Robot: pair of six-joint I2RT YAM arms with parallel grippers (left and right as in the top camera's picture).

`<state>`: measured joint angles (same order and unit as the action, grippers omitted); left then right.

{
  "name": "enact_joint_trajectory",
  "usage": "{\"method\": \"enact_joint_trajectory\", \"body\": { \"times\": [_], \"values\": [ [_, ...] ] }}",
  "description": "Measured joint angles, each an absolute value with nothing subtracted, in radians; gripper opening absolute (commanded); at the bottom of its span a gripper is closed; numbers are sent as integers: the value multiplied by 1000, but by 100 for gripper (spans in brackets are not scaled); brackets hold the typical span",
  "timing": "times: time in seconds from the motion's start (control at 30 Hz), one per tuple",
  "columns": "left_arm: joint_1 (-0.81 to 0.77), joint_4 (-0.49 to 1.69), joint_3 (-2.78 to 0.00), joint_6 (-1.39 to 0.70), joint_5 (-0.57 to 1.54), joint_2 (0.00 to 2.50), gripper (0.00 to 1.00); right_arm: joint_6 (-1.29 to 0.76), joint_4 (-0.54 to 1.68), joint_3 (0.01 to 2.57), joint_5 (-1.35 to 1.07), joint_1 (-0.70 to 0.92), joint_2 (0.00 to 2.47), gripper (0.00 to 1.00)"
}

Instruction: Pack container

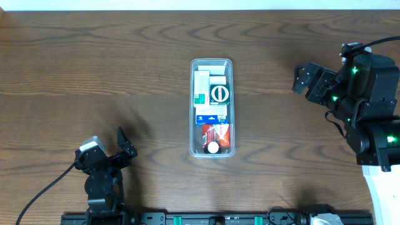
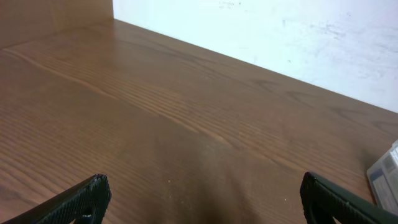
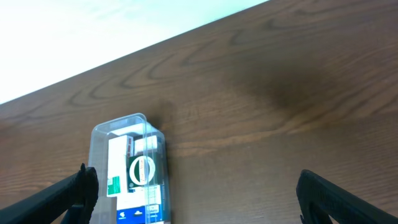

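Container (image 1: 192, 112): clear plastic tub, long and narrow, set flat on the wooden table (image 1: 94, 75). It is placed between the two sets of fingers, well apart from both and touched by neither.

Contents, packed close together: white boxes (image 1: 201, 80) at the end farther from the left fingers, then a dark green box (image 1: 219, 94) with a round white emblem, a blue-and-white box (image 1: 210, 113), a red packet (image 1: 217, 131), and a white round cap (image 1: 213, 147) at the end nearer the left fingers.

Left gripper (image 1: 125, 142): fingers are spread wide and nothing is held. Bare table is seen between them in the wrist view, and a corner of the tub is glimpsed beyond the fingertip at the right edge. A white wall (image 2: 280, 37) is seen beyond the table.

Right gripper (image 1: 299, 80): fingers are parted wide and nothing is held. In its wrist view the tub is seen ahead of the fingers, closer to the finger at the left.
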<state>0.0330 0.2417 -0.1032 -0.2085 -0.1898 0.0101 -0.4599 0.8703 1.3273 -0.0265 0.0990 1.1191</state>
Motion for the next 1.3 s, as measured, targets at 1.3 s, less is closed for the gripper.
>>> {"method": "enact_joint_trajectory", "body": {
  "times": [1.3],
  "values": [
    [33,237,-102,-208,-190,10,98,-99,552,952,-3,99,537,99]
  ]
}}
